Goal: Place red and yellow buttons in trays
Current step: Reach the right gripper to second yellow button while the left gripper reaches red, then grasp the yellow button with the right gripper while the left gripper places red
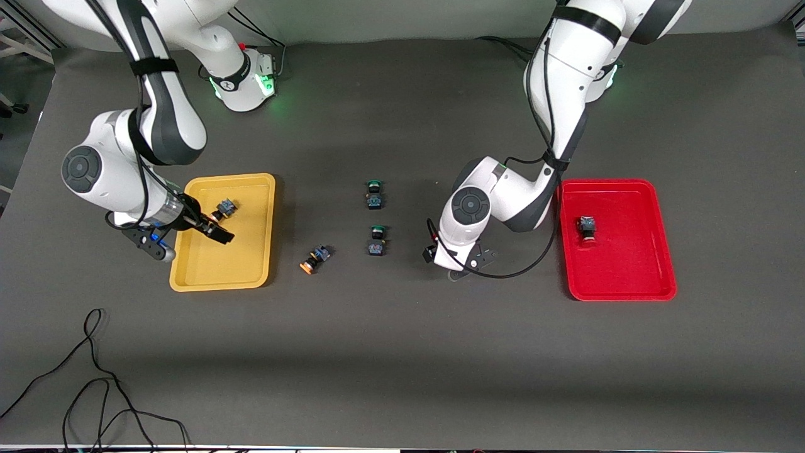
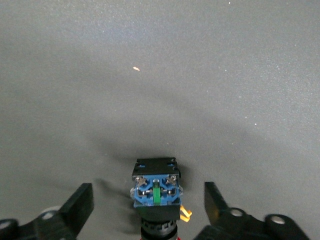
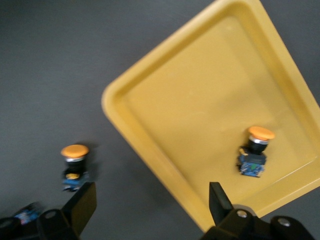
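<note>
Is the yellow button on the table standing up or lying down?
Lying down. The yellow button rests on its side on the table, beside the yellow tray.

Even, fairly bright overhead light leaves soft shadows on the dark table (image 1: 402, 352). The right wrist view looks slightly smeared (probably motion blur); the yellow tray (image 3: 150, 150) stays readable.
</note>
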